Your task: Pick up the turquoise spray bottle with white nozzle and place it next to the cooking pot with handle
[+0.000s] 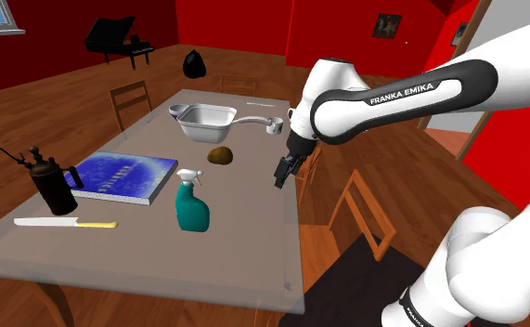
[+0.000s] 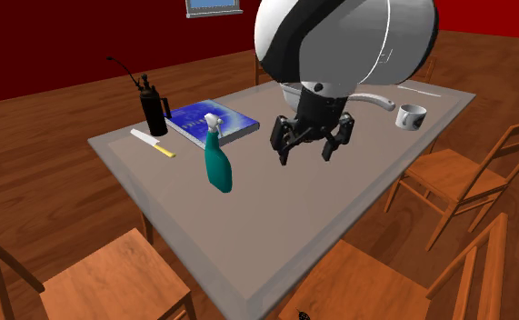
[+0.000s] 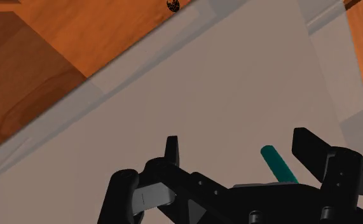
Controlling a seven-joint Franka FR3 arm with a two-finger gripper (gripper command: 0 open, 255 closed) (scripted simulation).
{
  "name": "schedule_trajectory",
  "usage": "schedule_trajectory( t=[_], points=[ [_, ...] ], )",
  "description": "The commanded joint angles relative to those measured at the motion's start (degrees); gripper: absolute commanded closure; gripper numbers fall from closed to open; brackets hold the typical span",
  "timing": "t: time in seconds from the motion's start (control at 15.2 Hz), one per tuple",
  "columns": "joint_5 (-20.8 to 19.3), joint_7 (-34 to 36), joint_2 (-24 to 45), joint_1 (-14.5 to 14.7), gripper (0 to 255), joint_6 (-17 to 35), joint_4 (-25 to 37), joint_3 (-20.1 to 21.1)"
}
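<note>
The turquoise spray bottle (image 1: 193,208) with a white nozzle stands upright on the grey table (image 1: 253,269), near its front half. My black gripper (image 1: 282,173) hangs open above the table, to the shoulder view's right of the bottle and apart from it. The grey pot (image 1: 205,122) with a long handle sits farther back. In the second exterior view the gripper (image 2: 305,155) hovers right of the bottle (image 2: 217,165), fingers spread. In the wrist view a strip of the bottle (image 3: 278,164) shows between the open fingers (image 3: 171,150), untouched.
A blue book (image 1: 123,175), a black can (image 1: 51,182) and a knife (image 1: 63,223) lie left of the bottle. A brown lump (image 1: 220,155) and a mug (image 1: 275,125) sit near the pot. Wooden chairs (image 1: 365,215) stand around the table.
</note>
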Motion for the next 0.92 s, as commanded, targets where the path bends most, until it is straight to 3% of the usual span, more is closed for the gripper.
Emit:
schedule_trajectory(
  t=[0.0, 0.4, 0.86],
  points=[
    [1.3, -2.52, 2.87, 1.58, 0, 4.57, 0.36, 0.08],
    [6.79, -12.33, 14.25, 6.24, 0, 17.1, 4.32, -0.35],
    [17.35, -27.48, 27.17, 10.41, 0, 27.49, 12.27, 1.15]
  ],
)
